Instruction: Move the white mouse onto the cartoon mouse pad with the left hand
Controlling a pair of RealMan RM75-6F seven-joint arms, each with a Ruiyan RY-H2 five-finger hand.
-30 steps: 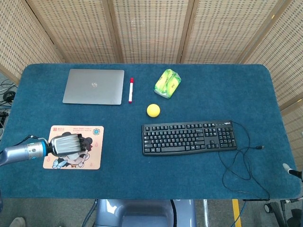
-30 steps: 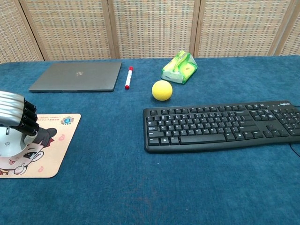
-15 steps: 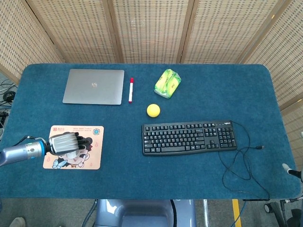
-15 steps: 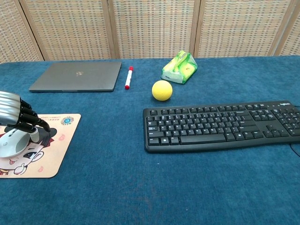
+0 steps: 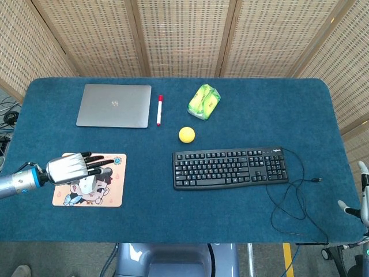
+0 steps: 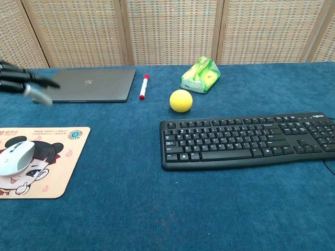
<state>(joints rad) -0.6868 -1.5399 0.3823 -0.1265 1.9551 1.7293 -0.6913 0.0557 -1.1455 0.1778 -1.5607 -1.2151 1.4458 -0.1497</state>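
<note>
The white mouse [image 5: 87, 186] lies on the cartoon mouse pad [image 5: 113, 196], on the pad's left half in the chest view, where the mouse [image 6: 15, 158] rests on the pad [image 6: 58, 168] with nothing touching it. My left hand [image 5: 72, 168] hovers above the pad's far left part with fingers stretched out and apart, holding nothing. In the chest view the left hand [image 6: 23, 83] is raised well above the mouse. Only a sliver of my right hand [image 5: 362, 196] shows at the table's right edge, too little to read its fingers.
A closed grey laptop [image 5: 114, 105] lies at the back left, a red marker [image 5: 159, 109] beside it. A green packet [image 5: 204, 101] and a yellow ball [image 5: 186, 134] sit mid-table. A black keyboard [image 5: 229, 167] with a looping cable [image 5: 294, 202] fills the right.
My left hand has let go of the mouse, spread its fingers and lifted up and back toward the left. The mouse stays on the pad.
</note>
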